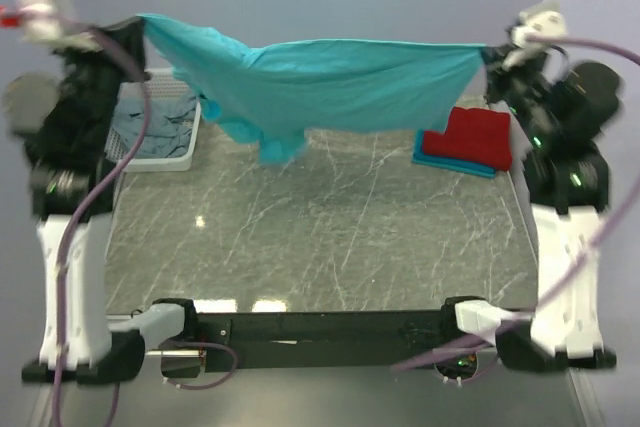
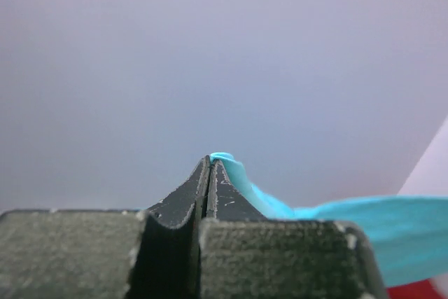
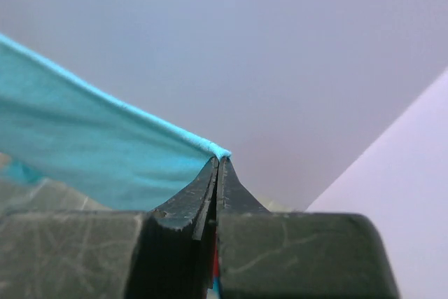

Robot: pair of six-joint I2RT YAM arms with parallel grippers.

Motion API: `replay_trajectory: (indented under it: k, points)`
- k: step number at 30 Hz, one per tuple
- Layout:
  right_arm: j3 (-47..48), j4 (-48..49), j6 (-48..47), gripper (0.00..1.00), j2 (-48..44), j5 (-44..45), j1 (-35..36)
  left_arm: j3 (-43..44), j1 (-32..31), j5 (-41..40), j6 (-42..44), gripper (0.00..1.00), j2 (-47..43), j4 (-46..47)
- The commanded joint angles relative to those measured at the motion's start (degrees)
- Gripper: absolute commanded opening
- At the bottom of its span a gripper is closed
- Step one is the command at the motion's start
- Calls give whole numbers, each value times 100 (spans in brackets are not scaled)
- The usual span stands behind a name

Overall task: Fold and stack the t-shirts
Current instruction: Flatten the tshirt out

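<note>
Near side: bare table (image 1: 320, 247), room to lay flat. Above its far half the turquoise shirt (image 1: 340, 82) hangs stretched between the arms. Left gripper (image 2: 211, 162) is clenched on one corner, right gripper (image 3: 218, 160) on the other. Top edge taut, a lump sags left of centre. Suggest lowering both in sync, trailing edge down first, then dragging nearward to flatten the lump. Far left: grey-blue shirt (image 1: 150, 127) in basket (image 1: 195, 137). Far right: red shirt (image 1: 480, 135) folded on a blue one (image 1: 450, 163). Avoid both.
</note>
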Motion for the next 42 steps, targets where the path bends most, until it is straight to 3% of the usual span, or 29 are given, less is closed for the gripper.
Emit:
replay_trajectory:
  k: [1, 8, 17, 23, 29, 33, 36, 38, 42]
  points:
    - [312, 240, -10, 0, -840, 326, -15, 308, -2, 19, -391, 0, -652, 560]
    - [970, 30, 289, 0, -1702, 774, -24, 1134, -2, 213, -664, 0, -1339, 429]
    - [841, 135, 193, 0, -1922, 1232, -51, 1153, -11, 336, -779, 0, -1524, 491]
    - [-658, 582, 210, 0, -2010, 987, -51, 73, -11, 502, -682, 0, -1497, 683]
    - [-2996, 1495, 351, 0, -1879, 522, -51, -2518, -11, 652, -595, 0, -1726, 1368]
    - [-3905, 2164, 299, 0, -1012, 187, -51, -4196, -11, 661, -533, 0, -1262, 2115]
    - [-4082, 2543, 246, 0, -82, -111, -51, -4603, -11, 635, -489, 0, -357, 2704]
    - [-3864, 2665, 263, 0, 474, -279, -51, -4578, -2, 443, -349, 0, 440, 2976]
    - [-2898, 2535, 149, 0, 2465, -516, -15, -3668, 33, 125, -50, 0, 1945, 3066]
